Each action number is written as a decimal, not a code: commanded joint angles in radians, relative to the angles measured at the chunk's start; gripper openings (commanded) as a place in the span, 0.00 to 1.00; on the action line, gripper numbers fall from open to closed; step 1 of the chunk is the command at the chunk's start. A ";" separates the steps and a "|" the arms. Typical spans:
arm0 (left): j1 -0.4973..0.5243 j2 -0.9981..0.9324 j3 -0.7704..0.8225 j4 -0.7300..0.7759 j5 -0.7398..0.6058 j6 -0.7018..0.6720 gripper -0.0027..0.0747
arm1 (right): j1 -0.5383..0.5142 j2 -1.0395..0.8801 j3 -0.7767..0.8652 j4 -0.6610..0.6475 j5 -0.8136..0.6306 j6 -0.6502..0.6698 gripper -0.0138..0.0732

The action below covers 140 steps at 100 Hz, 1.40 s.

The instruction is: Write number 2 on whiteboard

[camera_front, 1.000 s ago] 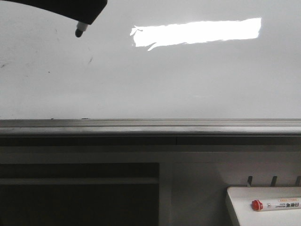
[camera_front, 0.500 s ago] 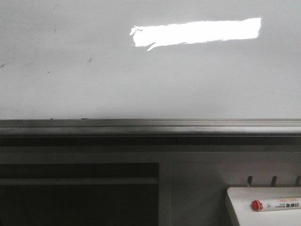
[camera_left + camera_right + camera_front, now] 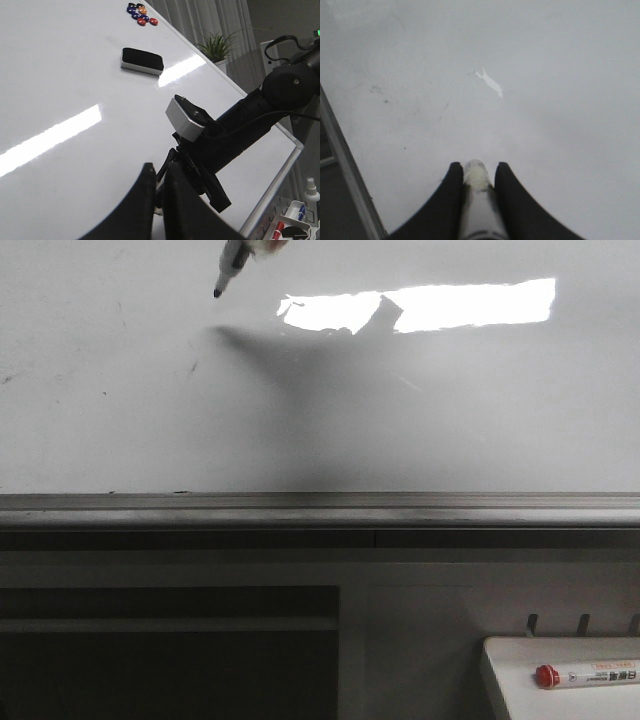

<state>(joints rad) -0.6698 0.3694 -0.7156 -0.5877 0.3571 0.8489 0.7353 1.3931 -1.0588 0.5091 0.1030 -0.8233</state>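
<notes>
The whiteboard [image 3: 450,410] fills the upper front view, glossy white with a bright rectangular reflection and a few small dark specks. No drawn line of the number 2 shows on it. A marker [image 3: 230,262] comes in from the top edge, its dark tip pointing down-left close to the board and casting a shadow. My right gripper [image 3: 476,167] is shut on this marker [image 3: 477,200] over the board [image 3: 545,75]. My left gripper [image 3: 160,171] has its jaws nearly together beside the right arm [image 3: 260,110]; nothing shows clearly between them.
A grey rail [image 3: 320,506] runs under the board. A small white tray [image 3: 520,690] with a red-capped marker [image 3: 585,675] sits at the lower right. A black eraser [image 3: 142,60] and coloured magnets [image 3: 141,14] stick to the board. A plant [image 3: 220,47] stands beyond it.
One second ago a dark gripper with the marker tip showed at the top left. Half a second ago it was out of view. Now the marker shows further right, casting a shadow.
</notes>
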 commanded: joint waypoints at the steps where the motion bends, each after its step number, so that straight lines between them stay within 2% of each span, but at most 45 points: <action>1: 0.025 -0.035 0.017 -0.023 -0.050 -0.023 0.01 | -0.018 0.006 -0.049 0.007 -0.077 -0.040 0.08; 19: 0.031 -0.088 0.057 -0.025 -0.050 -0.023 0.01 | -0.070 0.029 -0.071 0.006 -0.085 -0.088 0.08; 45: 0.031 -0.089 0.066 -0.025 -0.050 -0.023 0.01 | -0.233 0.010 -0.115 0.005 -0.024 -0.101 0.08; 53: 0.031 -0.089 0.066 -0.025 -0.050 -0.023 0.01 | -0.285 -0.023 -0.115 0.005 0.044 -0.101 0.08; 71: 0.031 -0.089 0.066 -0.025 -0.050 -0.023 0.01 | -0.381 -0.082 -0.098 0.005 0.313 -0.097 0.08; 88: 0.031 -0.089 0.066 -0.025 -0.050 -0.023 0.01 | -0.325 -0.087 -0.009 0.014 0.318 -0.092 0.08; 104: 0.031 -0.089 0.066 -0.025 -0.050 -0.023 0.01 | -0.173 0.000 0.047 0.022 0.151 -0.057 0.08; 116: 0.031 -0.089 0.066 -0.025 -0.050 -0.023 0.01 | -0.105 0.095 0.034 0.022 0.055 -0.055 0.08; 140: 0.031 -0.089 0.066 -0.025 -0.050 -0.023 0.01 | -0.129 0.131 -0.004 0.022 0.090 -0.051 0.08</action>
<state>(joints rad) -0.6394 0.2709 -0.6270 -0.5877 0.3653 0.8405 0.6579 1.5206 -1.0413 0.5915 0.3472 -0.8523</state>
